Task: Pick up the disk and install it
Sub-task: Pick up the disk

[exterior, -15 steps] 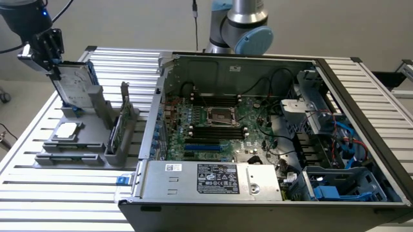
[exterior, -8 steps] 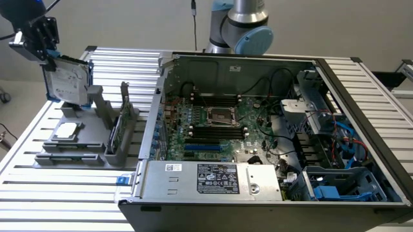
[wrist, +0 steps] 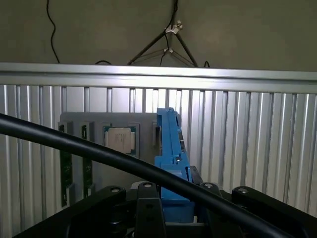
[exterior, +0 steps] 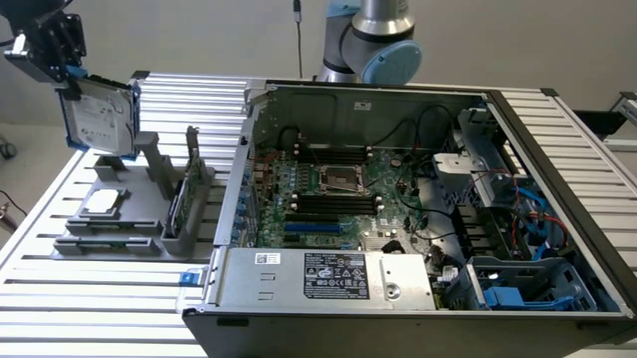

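— Aluminium counter (exterior: 100, 298), open computer case (exterior: 329, 104), grey rack (exterior: 110, 242) beside it. Where's the disk (exterior: 100, 123)?
— Hanging clear above the rack, upright, the gripper (exterior: 71, 80) clamped on its top edge. Pickup done, install not; seating it needs the blue rails (wrist: 171, 144) squared with the case, I'd say

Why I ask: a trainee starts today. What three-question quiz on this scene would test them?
1. True or false: the disk already sits inside the open computer case.
2. What do the fingers grip? A the disk; B a screwdriver; C a loose fan.
3. What colour are the disk's carrier rails?
Key: 1 false; 2 A; 3 blue.
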